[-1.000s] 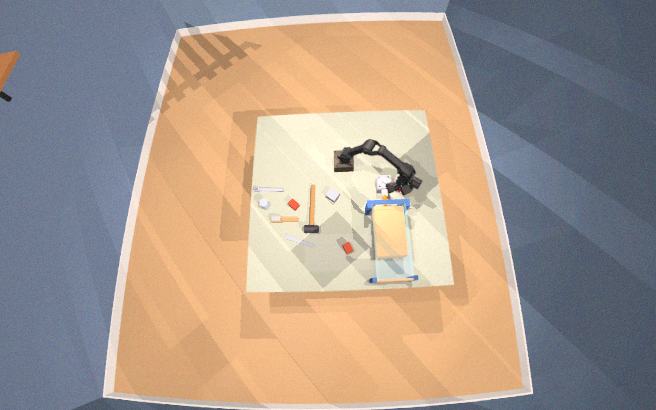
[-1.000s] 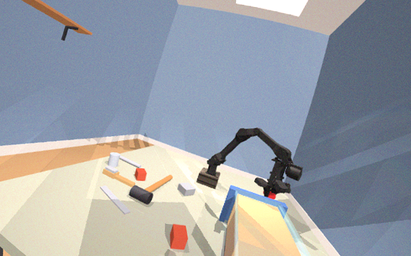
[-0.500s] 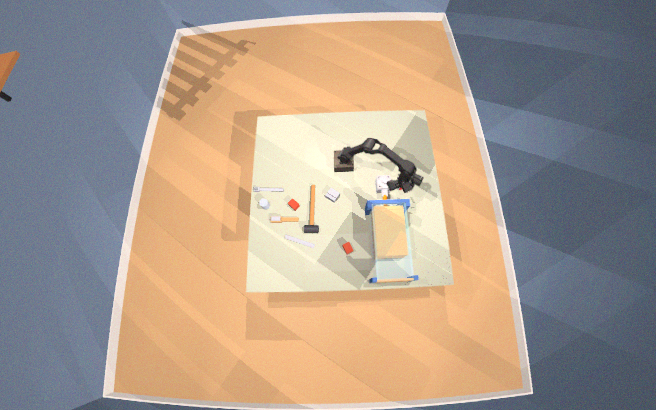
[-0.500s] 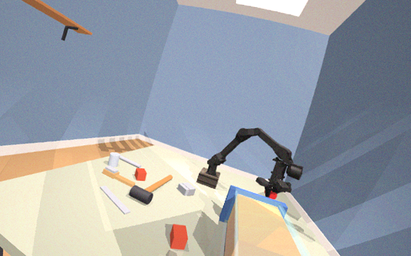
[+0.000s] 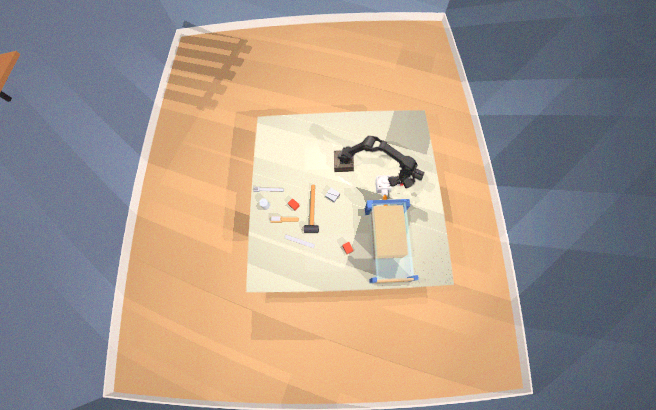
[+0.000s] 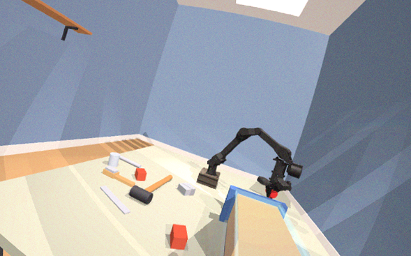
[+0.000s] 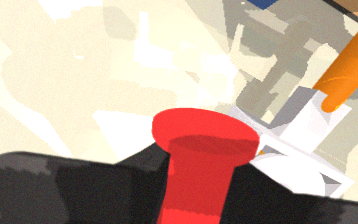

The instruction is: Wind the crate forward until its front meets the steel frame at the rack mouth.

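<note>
Pale bench top (image 5: 295, 145) (image 6: 58, 201) (image 7: 50, 100) under everything, with streaks of light and shadow across it. Above it, gripper (image 5: 400, 182) (image 6: 272, 189) (image 7: 192, 140) closed firmly on the red knob of the winch handle (image 5: 401, 184) (image 6: 273, 193) (image 7: 202, 130). No need, therefore, to search among the other tools.

Most important for the coming move: white hand winch (image 5: 382, 184) (image 7: 310, 127) just beside the gripper, on the side of the arm's base in the top view, and not straight below the fingers. Knob stem, seen in the wrist view, running back between the fingers; crank part and square key too hidden to judge, so impossible to say if seated in the round hole. If seated, best to carry the knob around the winch's centre in a level arc, not to pull it straight.

Crate (image 5: 390, 230) (image 6: 266, 233) seemingly flat, with its long axis pointing from the winch side to the far end of the cubby, and front close to the blue frame (image 5: 390, 201) (image 6: 258, 194) (image 7: 262, 3). Contact there not possible to confirm. Probably only small turns to make, with care against tipping.
</note>
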`<state>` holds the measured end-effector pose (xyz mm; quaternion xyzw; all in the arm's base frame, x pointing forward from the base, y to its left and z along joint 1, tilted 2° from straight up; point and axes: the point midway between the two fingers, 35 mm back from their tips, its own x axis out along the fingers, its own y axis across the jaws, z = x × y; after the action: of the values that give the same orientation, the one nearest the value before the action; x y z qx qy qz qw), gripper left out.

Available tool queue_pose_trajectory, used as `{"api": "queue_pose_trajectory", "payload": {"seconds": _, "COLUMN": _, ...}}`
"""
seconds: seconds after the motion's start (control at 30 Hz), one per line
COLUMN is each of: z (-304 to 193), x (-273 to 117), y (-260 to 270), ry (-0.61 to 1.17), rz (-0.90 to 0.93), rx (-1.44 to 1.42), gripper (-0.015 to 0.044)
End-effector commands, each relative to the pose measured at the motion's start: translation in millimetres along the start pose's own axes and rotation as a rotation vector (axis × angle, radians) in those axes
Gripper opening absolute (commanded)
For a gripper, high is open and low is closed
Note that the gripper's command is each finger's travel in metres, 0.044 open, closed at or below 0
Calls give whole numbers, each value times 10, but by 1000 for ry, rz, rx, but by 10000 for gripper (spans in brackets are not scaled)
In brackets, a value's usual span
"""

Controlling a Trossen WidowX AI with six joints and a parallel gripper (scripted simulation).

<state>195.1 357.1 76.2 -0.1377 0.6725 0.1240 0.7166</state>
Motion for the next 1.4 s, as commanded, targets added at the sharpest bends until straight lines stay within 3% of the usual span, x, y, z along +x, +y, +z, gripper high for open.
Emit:
{"api": "queue_pose_trajectory", "payload": {"seconds": 0.0, "z": -181, "x": -6, "y": 93, "ry": 34, "rz": 14, "rx": -19, "gripper": 0}}
{"api": "queue_pose_trajectory", "payload": {"seconds": 1.37, "z": -720, "x": -20, "y": 150, "ry": 38, "rz": 14, "rx": -19, "gripper": 0}}
